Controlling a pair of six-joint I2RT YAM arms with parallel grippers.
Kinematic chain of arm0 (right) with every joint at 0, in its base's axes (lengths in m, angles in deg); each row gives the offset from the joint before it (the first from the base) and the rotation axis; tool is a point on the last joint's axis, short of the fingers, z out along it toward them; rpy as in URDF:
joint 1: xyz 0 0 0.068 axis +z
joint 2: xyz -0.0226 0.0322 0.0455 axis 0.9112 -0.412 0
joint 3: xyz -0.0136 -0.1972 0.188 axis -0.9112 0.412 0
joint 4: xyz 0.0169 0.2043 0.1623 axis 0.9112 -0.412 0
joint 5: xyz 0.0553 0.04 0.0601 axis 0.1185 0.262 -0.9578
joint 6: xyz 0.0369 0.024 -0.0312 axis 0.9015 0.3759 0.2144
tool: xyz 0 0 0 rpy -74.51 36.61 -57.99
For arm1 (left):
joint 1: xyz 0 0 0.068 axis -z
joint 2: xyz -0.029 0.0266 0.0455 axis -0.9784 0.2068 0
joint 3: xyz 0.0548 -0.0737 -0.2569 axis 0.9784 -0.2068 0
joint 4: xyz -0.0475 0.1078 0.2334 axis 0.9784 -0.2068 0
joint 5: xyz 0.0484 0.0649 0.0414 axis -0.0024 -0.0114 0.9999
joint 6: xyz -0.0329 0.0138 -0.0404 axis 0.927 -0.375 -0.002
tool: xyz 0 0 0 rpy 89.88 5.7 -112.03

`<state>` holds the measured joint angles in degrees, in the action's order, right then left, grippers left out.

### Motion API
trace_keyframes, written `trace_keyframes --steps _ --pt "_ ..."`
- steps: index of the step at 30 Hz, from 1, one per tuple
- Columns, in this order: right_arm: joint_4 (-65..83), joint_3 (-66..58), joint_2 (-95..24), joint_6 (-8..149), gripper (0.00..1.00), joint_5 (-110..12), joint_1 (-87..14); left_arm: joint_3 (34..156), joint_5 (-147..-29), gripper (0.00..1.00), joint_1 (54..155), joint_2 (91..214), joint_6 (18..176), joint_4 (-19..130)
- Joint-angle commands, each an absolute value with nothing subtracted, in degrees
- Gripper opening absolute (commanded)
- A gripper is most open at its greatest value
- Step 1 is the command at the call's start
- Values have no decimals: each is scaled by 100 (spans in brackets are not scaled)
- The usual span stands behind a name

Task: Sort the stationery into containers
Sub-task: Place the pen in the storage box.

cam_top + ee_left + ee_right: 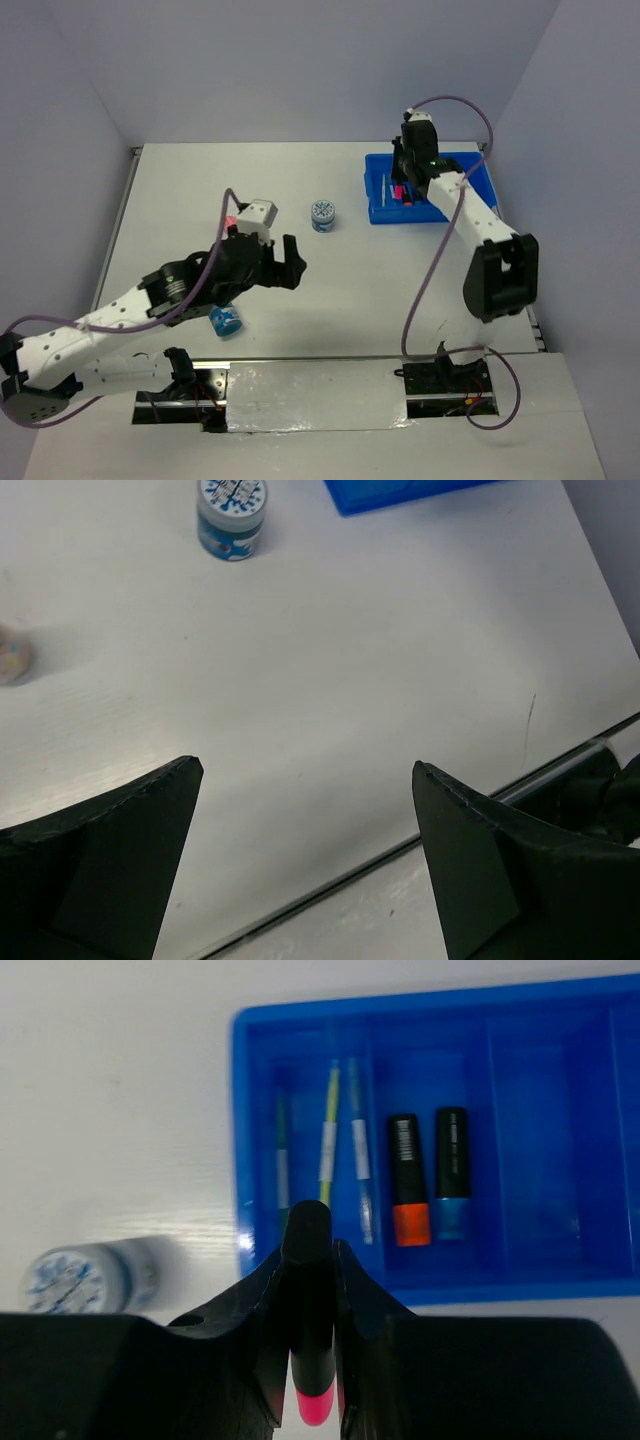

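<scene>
A bright blue tray (pixel 478 180) is set at the far right of the white table (pixel 350 290), and part of it is covered in the top view by the right arm reaching over it. One round blue jar (pixel 322 215) is stood upright in the open middle, between the two arms. A second jar (pixel 225 321) is tucked just beside the left forearm. A pink-capped jar (pixel 232 221) is largely hidden behind the left wrist.

The left gripper (pixel 308 768) is held wide apart above bare table, with nothing between its fingers.

The right gripper (pixel 312 1250) is clamped on a black marker with a pink cap (pixel 310 1290), held at the tray's near edge in line with its leftmost compartment.

Three thin sticks are laid in that compartment: a green one (pixel 283 1165), a yellow one (pixel 328 1135) and a blue one (pixel 357 1150). Two markers are laid side by side in the next compartment, one orange-capped (pixel 408 1180) and one blue-capped (pixel 451 1175). Three markers, three sticks and three jars are counted in all.
</scene>
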<state>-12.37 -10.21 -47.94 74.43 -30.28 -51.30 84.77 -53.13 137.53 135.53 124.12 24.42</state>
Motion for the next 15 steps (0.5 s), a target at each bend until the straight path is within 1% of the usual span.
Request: trace_keyframes --steps 1,2,3,6,7,12,13,15 --pt "-2233 -2046 -5607 6975 0 -2932 -5582 8725 -5363 99 13783 12927 12311 1209" --pt "-2269 -2224 -5801 6984 0 -2915 -5687 8804 -5320 99 13792 12769 12258 928" --pt "-2408 -2408 -6151 6967 0 -2854 -5732 8979 -5076 99 13792 12715 12258 308" --pt "-2392 -2857 -6566 6809 0 -2713 -5872 9156 -4679 99 13792 12478 12214 -592" --pt "-2392 -3032 -6637 6774 1 -2774 -5908 9104 -4504 99 13792 12382 12162 -647" --pt "-2769 -3658 -7199 6650 5 -2985 -6180 8226 -4440 99 13801 11564 12028 -217" --pt "-2761 -3693 -7217 6624 6 -3046 -6189 8060 -4623 99 13801 11424 11907 287" --pt "-2752 -3711 -7253 6650 12 -3091 -6198 7690 -4783 99 13792 11064 11792 677"
